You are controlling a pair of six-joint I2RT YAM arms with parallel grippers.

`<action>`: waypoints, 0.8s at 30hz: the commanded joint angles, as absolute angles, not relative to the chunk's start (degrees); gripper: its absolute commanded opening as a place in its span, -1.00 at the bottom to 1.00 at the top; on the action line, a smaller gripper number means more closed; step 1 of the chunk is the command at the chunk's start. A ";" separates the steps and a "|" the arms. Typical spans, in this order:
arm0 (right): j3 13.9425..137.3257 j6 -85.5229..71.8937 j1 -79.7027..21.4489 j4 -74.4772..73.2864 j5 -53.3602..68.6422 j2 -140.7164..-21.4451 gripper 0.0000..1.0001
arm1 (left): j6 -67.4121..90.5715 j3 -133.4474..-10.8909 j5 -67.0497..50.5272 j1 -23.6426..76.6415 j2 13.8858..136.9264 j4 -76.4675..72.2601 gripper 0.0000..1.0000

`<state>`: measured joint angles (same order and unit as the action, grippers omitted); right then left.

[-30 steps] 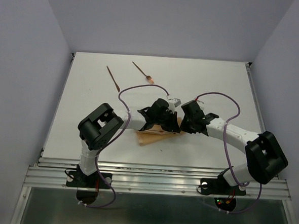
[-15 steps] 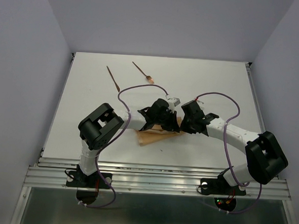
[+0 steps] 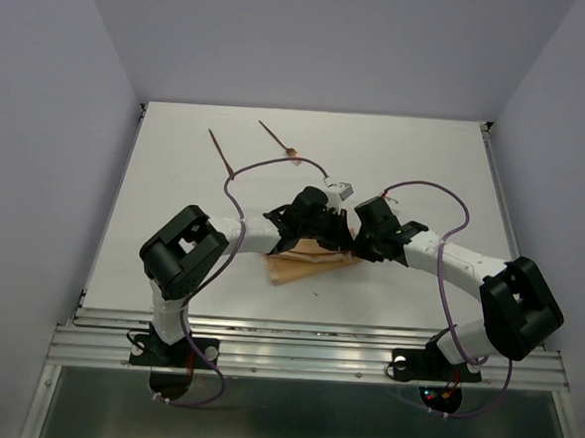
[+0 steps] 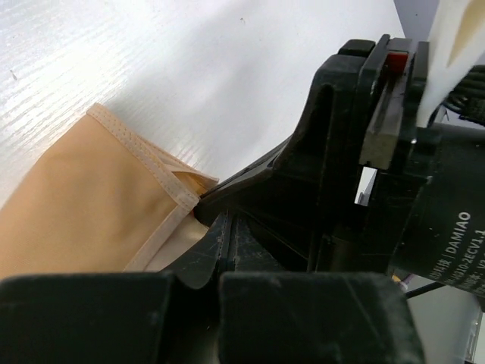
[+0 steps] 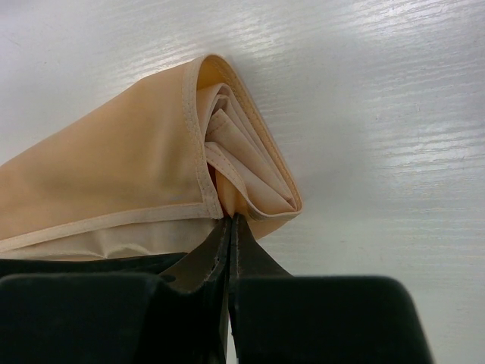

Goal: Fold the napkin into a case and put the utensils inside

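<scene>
The tan napkin (image 3: 299, 267) lies near the table's front middle, folded into a flat layered wedge. Its stacked folds and stitched hem show in the right wrist view (image 5: 114, 167). My right gripper (image 3: 350, 250) is at the wedge's right end. Its jaws (image 5: 229, 221) are shut, with a fold of inner layer pinched at the very tips. My left gripper (image 3: 329, 241) comes in from the left above the napkin (image 4: 83, 212). Its jaws (image 4: 221, 221) are shut, tips just touching the hem corner, with the right gripper's body (image 4: 356, 174) right behind. Two thin reddish-brown utensils lie at the back left: a plain one (image 3: 221, 152) and a forked one (image 3: 277, 141).
Both arms arch over the table's middle with purple cables (image 3: 276, 168) looping above them. A metal rail (image 3: 305, 344) runs along the near edge. Grey walls close in the table's left, back and right sides.
My left arm's elbow has swung left and its gripper has shifted slightly up and left. The napkin, the right arm and the utensils have stayed put.
</scene>
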<state>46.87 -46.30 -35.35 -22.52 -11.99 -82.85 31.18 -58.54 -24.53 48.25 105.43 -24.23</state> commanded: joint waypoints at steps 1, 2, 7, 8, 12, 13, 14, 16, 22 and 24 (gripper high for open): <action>46.84 -46.06 -36.12 -22.32 -12.30 -80.77 -0.99 | 30.50 -57.74 -24.00 47.73 102.30 -24.79 -1.00; 46.93 -46.05 -36.12 -22.32 -12.30 -80.77 -0.99 | 30.24 -57.92 -23.47 47.64 102.83 -24.09 -1.00; 47.20 -46.05 -36.12 -22.32 -12.30 -80.77 -0.99 | 28.30 -60.20 -24.43 47.55 105.55 -19.87 -1.00; 47.28 -46.05 -36.12 -22.24 -12.22 -80.86 -0.99 | 27.95 -60.29 -24.87 47.55 106.17 -19.52 -1.00; 47.29 -46.14 -36.12 -22.32 -12.30 -80.86 -0.99 | 27.51 -60.47 -24.96 47.64 106.87 -18.72 -1.00; 47.29 -46.14 -36.12 -22.32 -12.22 -81.03 -0.99 | 27.34 -60.38 -24.96 47.55 106.96 -18.63 -1.00; 47.29 -46.14 -36.12 -22.24 -12.22 -81.04 -0.99 | 27.33 -60.38 -24.96 47.55 107.05 -18.55 -1.00; 47.37 -46.14 -36.12 -22.32 -12.22 -81.04 -0.99 | 26.90 -60.73 -25.49 47.55 107.58 -18.11 -1.00; 47.64 -46.05 -36.12 -22.32 -12.04 -80.77 -0.99 | 26.81 -62.84 -26.89 47.64 110.30 -17.93 -1.00; 47.64 -46.14 -36.12 -22.41 -12.13 -80.68 -0.99 | 26.89 -63.98 -26.98 47.64 111.27 -18.11 -1.00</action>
<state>46.87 -46.30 -35.35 -22.52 -11.77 -82.85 28.10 -60.58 -25.47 47.72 110.24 -17.78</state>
